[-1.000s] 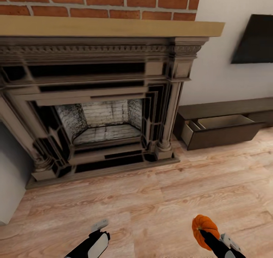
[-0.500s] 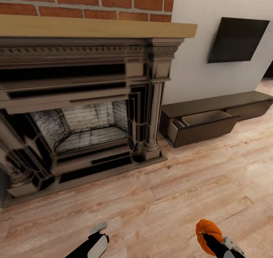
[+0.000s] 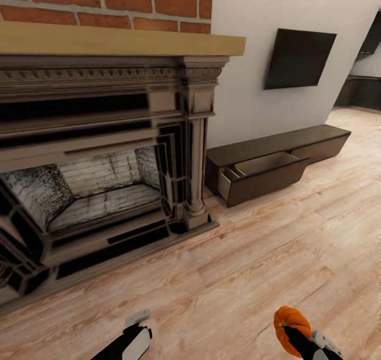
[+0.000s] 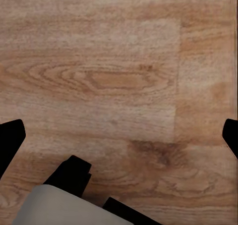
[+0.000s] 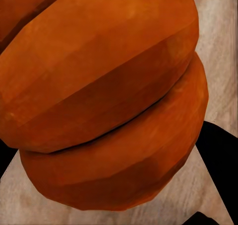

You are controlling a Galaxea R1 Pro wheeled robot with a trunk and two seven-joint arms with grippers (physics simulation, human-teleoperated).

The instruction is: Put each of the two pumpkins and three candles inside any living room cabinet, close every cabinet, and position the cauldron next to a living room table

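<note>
My right end effector (image 3: 290,331) is clamped on a pumpkin (image 3: 289,322), held above the wooden floor (image 3: 275,254) at near right. My left end effector (image 3: 138,320) hangs over bare floor with its fingers apart, holding nothing. Far right, the cabinet (image 3: 275,162) sits against the wall beside the fireplace (image 3: 100,159), one drawer (image 3: 262,176) pulled out.

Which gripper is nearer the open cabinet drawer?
Right. The right gripper, holding a pumpkin, sits low on the drawer's side of the head view. The left gripper is farther over, toward the fireplace. Both are well short of it.
</note>
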